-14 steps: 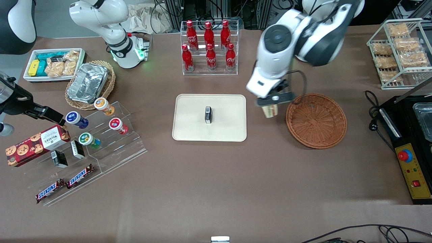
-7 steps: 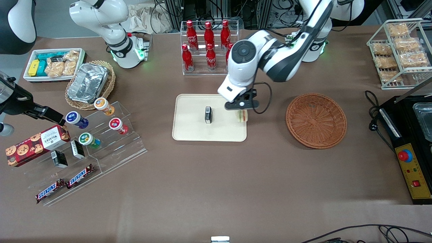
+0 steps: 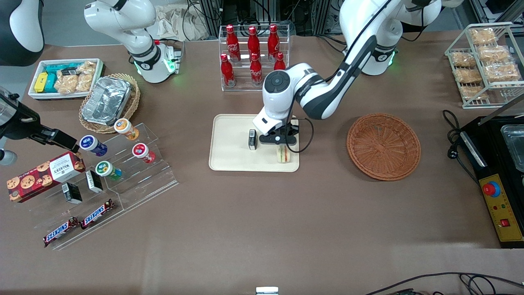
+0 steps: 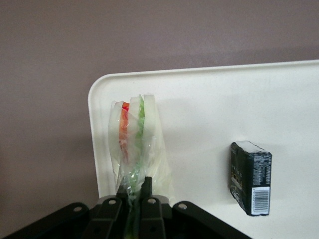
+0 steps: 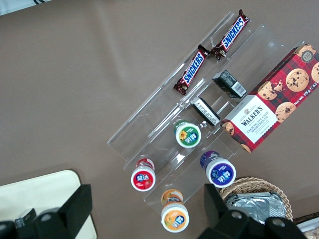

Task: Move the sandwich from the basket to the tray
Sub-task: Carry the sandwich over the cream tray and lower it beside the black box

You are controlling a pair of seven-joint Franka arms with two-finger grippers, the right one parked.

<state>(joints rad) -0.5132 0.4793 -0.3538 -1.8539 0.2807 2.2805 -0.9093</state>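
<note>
Pinched between the fingers of the left arm's gripper [image 4: 133,195], the small triangular plastic-wrapped sandwich [image 4: 133,144] is held over a corner of the flat cream rectangular tray [image 3: 233,157], near a small black box [image 3: 252,139].

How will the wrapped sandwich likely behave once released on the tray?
The sandwich looks soft; the pincer is shut on its crinkled clear wrap. Standing on a narrow edge over the tray, it may tip. Probably light.
</note>
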